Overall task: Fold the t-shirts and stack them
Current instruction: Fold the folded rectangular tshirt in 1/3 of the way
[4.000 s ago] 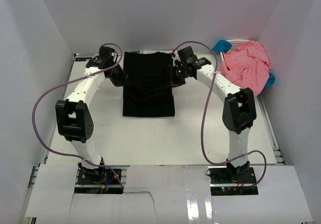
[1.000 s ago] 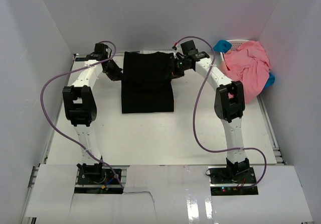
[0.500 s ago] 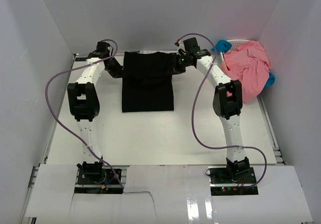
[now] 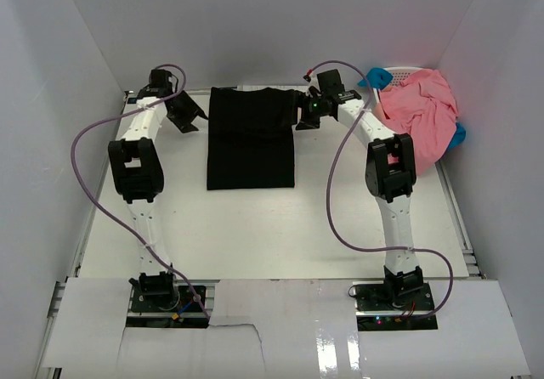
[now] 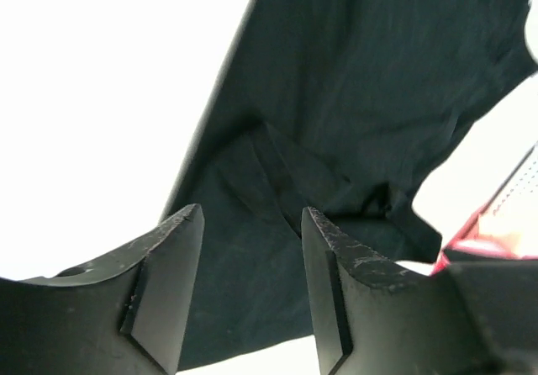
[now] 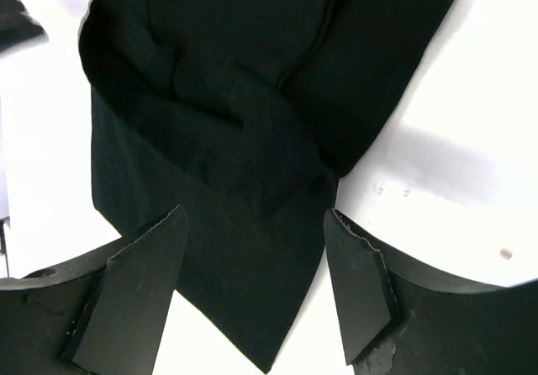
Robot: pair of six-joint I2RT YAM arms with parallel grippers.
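Black fingers of the left gripper (image 5: 250,249) stand spread with nothing between them, hovering just above the left edge of the black t-shirt (image 5: 336,97). The right gripper (image 6: 252,249) is also spread and empty. It hangs over the shirt's far right corner, where a tucked sleeve lies in a bunched, overlapping pleat.

Seen from above, the two grippers sit at the shirt's far corners, the left one just off the cloth. The shirt lies flat toward the far middle of the white table (image 4: 255,226), a narrow rectangle with its sleeves folded in. Well apart at the far right, salmon-pink t-shirts (image 4: 418,114) are heaped over a white lattice basket (image 4: 406,71).

The step in hand looks like letting go of the far corners with the sleeve folds laid. To do it well, both arms should rise straight up before drawing away, so that no fingertip drags the loose top layer. The pleat on the right looks lumpy and would be better flattened before any further fold. That fold probably calls for pinching both corners of one short edge at an even height. The two arms would then carry them across together, so the edges meet squarely and the cloth does not skew.
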